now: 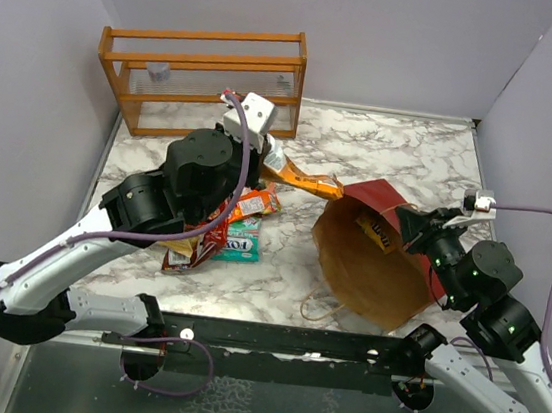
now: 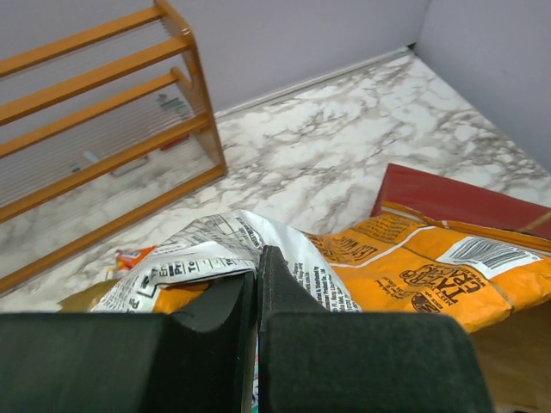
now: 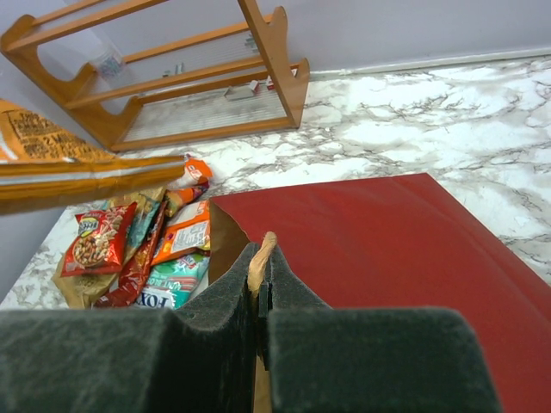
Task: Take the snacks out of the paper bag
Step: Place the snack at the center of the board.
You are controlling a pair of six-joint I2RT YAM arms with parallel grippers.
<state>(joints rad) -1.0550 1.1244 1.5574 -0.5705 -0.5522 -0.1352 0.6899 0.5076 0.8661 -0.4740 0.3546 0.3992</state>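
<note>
The dark red paper bag (image 1: pixel 381 270) lies on its side on the marble, its brown mouth toward the arms. My right gripper (image 3: pixel 261 251) is shut on the bag's rim (image 3: pixel 263 258), with the red side (image 3: pixel 387 249) spread beyond it. My left gripper (image 2: pixel 256 262) is shut on the white printed end of a long orange packet (image 2: pixel 422 275). The packet (image 1: pixel 304 182) hangs above the table between the gripper and the bag's top edge. A yellow packet (image 1: pixel 376 229) shows inside the bag's mouth. Several snacks (image 1: pixel 233 229) lie heaped left of the bag, partly hidden under my left arm.
An orange wooden rack (image 1: pixel 206 77) stands at the back left against the wall. The bag's cord handle (image 1: pixel 316 307) loops on the marble near the front edge. Grey walls close in the table on both sides.
</note>
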